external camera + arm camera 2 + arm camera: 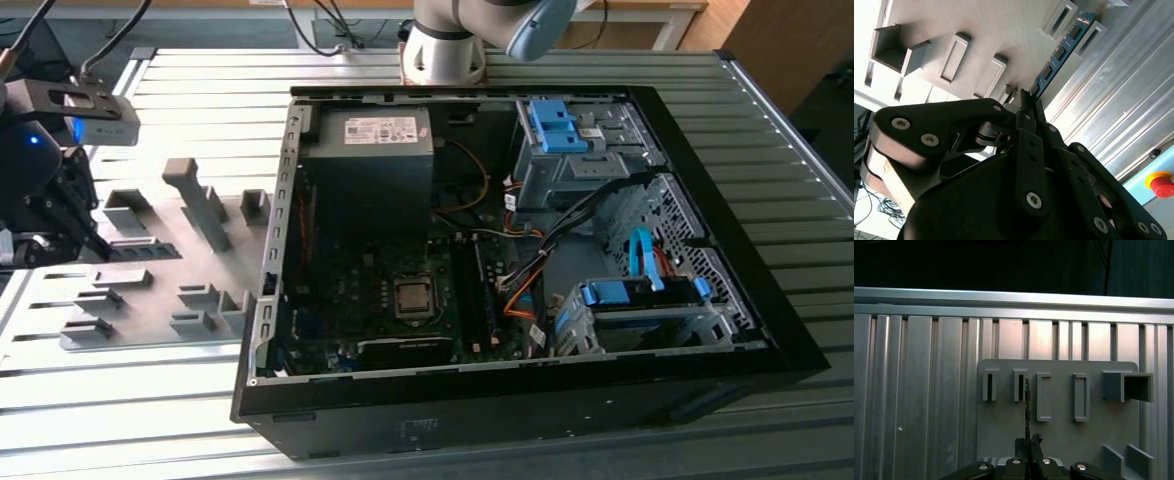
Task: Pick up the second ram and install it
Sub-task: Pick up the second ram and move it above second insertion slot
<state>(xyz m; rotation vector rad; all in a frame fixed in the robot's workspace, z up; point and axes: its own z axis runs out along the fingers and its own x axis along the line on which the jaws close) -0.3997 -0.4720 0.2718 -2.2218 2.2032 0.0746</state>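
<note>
Second ram (1059, 52), where is it?
— Clamped tight between the fingers of the gripper (1028, 97), sticking straight out toward the slotted grey blocks (954, 57) on the fixture plate (147, 315)!
— Touching those blocks?
— Can't tell. The gripper hangs over that plate at the exterior view's left, well apart from the open computer case (534, 400).

A robotics lab or test workshop — a slatted aluminium work table (561, 70) bears an opened desktop computer case (534, 410) and a grey fixture plate (147, 300), with a robot arm's base (447, 55) behind and a red emergency-stop button (1160, 183) nearby.
</note>
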